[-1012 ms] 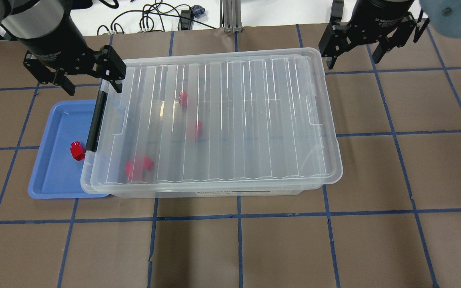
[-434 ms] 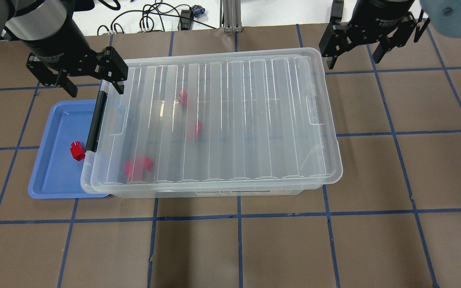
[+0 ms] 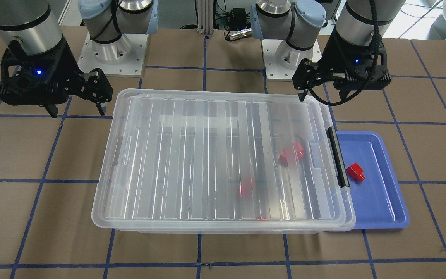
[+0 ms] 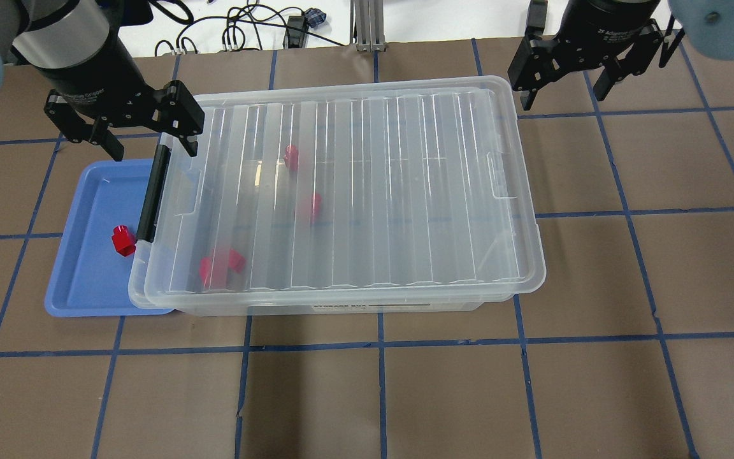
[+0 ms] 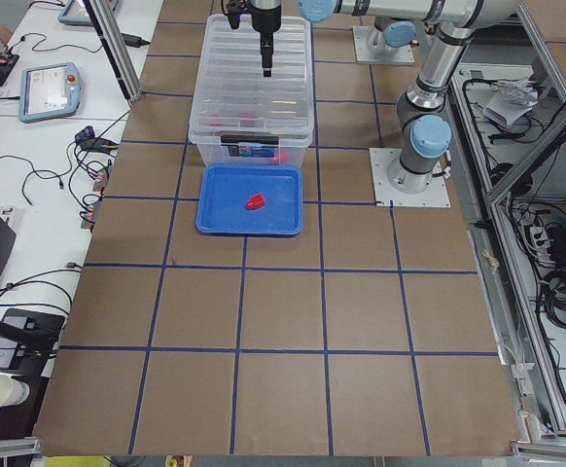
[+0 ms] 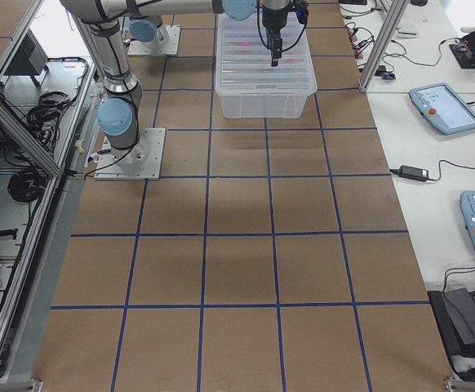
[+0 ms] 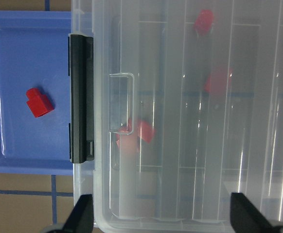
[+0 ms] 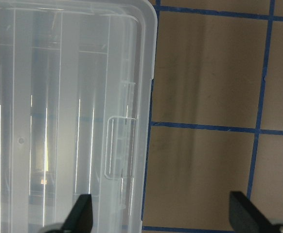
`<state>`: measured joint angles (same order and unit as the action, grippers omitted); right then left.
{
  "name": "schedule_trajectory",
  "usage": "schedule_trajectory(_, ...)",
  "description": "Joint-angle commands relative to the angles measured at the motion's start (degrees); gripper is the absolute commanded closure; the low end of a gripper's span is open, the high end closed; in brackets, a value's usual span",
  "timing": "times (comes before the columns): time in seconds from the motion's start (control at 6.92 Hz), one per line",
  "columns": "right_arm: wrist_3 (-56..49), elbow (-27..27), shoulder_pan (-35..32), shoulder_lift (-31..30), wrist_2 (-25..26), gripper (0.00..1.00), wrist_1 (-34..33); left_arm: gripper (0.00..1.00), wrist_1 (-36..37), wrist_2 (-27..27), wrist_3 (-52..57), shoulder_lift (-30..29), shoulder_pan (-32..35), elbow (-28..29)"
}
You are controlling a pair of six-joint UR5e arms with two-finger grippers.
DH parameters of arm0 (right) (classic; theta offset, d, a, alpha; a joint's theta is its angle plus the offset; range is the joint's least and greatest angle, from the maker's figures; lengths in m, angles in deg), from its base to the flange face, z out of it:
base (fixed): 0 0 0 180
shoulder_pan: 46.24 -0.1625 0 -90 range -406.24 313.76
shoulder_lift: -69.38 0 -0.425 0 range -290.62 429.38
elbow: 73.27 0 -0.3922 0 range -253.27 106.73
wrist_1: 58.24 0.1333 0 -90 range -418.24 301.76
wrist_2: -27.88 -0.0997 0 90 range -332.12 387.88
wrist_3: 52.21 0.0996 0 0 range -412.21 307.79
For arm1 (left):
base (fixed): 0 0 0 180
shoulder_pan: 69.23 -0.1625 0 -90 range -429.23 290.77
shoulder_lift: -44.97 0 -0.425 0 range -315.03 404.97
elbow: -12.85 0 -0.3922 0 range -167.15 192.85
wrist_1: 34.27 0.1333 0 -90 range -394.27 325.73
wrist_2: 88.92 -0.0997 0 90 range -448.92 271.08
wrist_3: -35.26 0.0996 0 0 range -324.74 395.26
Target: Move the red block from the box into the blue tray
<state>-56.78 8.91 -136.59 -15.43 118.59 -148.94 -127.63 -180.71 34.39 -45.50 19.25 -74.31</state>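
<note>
While left gripper (image 4: 150,148) and right gripper (image 4: 564,95) gape wide, red block (image 4: 123,240) lies in blue tray (image 4: 86,280);
long axis slants to latch bar (image 4: 153,191); stub away from left gripper.

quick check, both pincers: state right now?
Left pincer: open, holding nothing.
Right pincer: open, holding nothing.

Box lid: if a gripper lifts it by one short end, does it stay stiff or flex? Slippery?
Probably flexes some: the lid is thin-looking clear plastic, though its ribs should stiffen it. Its glossy surface shows glare streaks, so it may slip in a pinch. The black latch bar may hold that end down.
</note>
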Motion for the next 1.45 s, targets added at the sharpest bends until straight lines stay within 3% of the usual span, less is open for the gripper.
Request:
schedule_trajectory(0.0,0.0,0.0,0.0,0.0,0.0,0.0,0.0,0.0,-0.15,-0.24,-0.01,0.11,-0.15,0.23)
schedule_trajectory(0.72,0.0,0.0,0.0,0.0,0.0,0.0,0.0,0.0,-0.15,0.56,0.96,0.73,0.99,-1.0)
schedule_trajectory(1.3,0.0,0.0,0.0,0.09,0.0,0.0,0.0,0.0,0.63,2.84,1.21,-1.98,1.52,0.32)
